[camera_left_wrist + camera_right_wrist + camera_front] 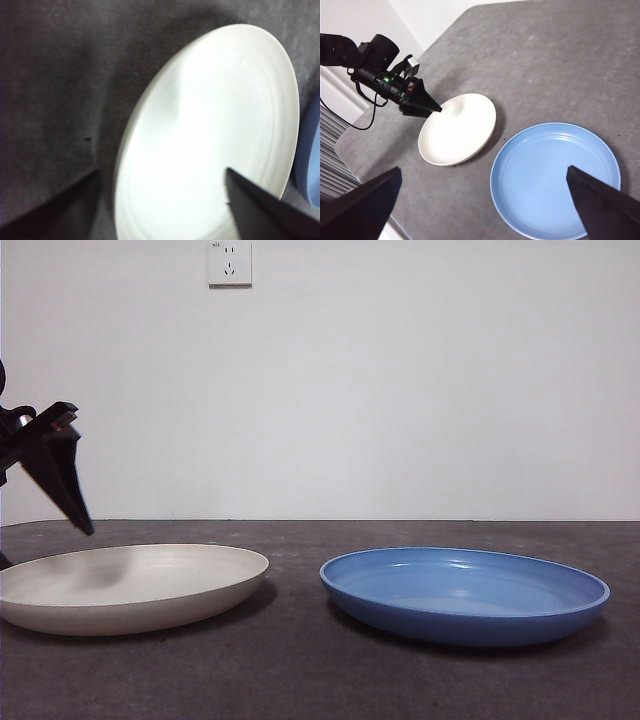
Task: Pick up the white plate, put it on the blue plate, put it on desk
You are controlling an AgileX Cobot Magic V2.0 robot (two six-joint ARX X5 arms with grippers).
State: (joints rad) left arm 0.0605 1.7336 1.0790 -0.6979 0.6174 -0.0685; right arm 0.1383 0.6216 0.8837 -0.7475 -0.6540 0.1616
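The white plate [135, 585] lies flat on the left of the desk [300, 670], and the blue plate [465, 592] lies to its right with a small gap between them. My left gripper [62, 480] hangs just above the white plate's [210, 130] outer rim. It [161, 172] is open, with one jaw over the plate's inside and the other over the bare desk. My right gripper [483, 169] is open and empty, high above both plates, looking down on the white plate [457, 129], the blue plate [555, 180] and the left gripper [420, 102].
A white wall with a socket [229, 262] stands behind the desk. The desk's rounded edge [350, 135] runs close behind the left arm, whose black cable [365, 122] hangs over it. The blue plate's rim [310, 160] shows beside the white plate.
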